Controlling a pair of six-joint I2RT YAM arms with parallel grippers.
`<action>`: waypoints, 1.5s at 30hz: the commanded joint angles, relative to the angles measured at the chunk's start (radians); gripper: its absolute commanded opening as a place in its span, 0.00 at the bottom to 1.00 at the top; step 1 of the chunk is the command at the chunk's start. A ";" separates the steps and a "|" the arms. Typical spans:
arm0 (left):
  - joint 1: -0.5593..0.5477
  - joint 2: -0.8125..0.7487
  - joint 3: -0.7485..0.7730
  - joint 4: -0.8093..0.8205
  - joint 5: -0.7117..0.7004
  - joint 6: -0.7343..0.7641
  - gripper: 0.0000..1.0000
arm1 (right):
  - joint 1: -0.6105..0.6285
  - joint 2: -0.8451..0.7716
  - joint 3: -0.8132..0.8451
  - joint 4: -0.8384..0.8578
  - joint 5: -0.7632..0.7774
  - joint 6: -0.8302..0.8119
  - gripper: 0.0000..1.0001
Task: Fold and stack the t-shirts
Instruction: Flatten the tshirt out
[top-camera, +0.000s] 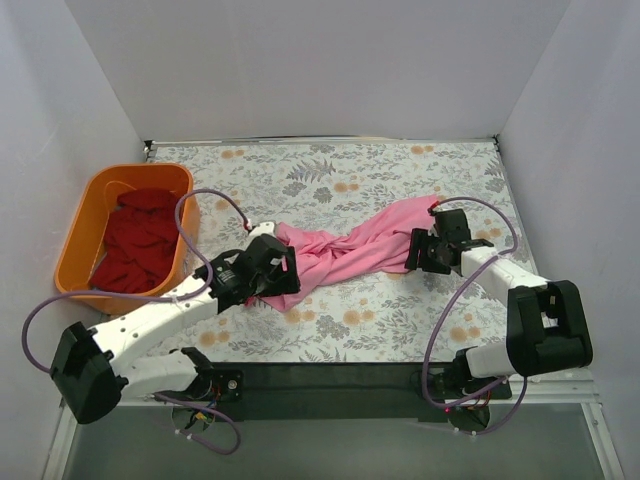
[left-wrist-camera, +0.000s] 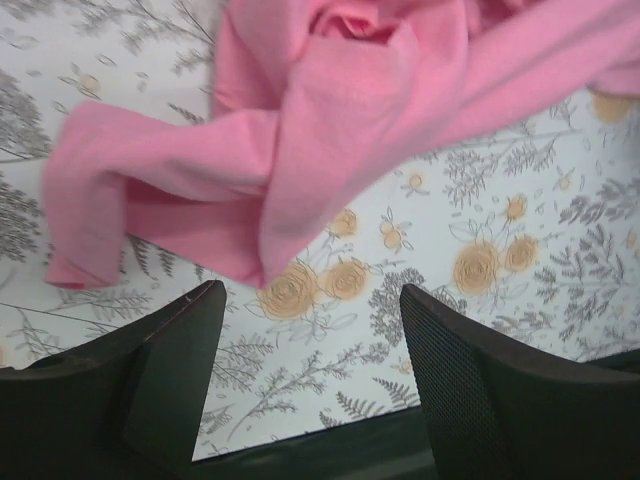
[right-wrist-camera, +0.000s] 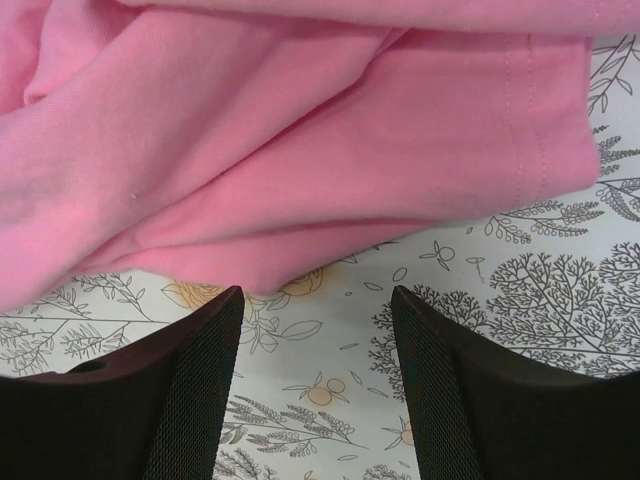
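Floral table, twisted pink t-shirt lying across; left gripper spread wide, empty; right gripper spread too, empty

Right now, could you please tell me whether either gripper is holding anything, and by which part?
Nothing is held: the left gripper and right gripper are open and empty, near the pink t-shirt.

Bright, even, diffuse light; soft faint shadows on the counter. Overhead view sharp; in wrist views the dark claw fingers look slightly blurred
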 joint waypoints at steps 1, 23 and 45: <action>-0.067 0.061 0.014 0.032 0.039 -0.065 0.66 | -0.004 0.020 0.028 0.074 -0.011 0.034 0.57; -0.078 0.311 0.024 0.166 -0.021 -0.059 0.21 | -0.003 0.155 0.035 0.170 -0.048 0.074 0.43; 0.289 0.121 0.427 -0.039 -0.125 0.185 0.00 | -0.073 -0.381 0.137 -0.228 0.270 -0.027 0.01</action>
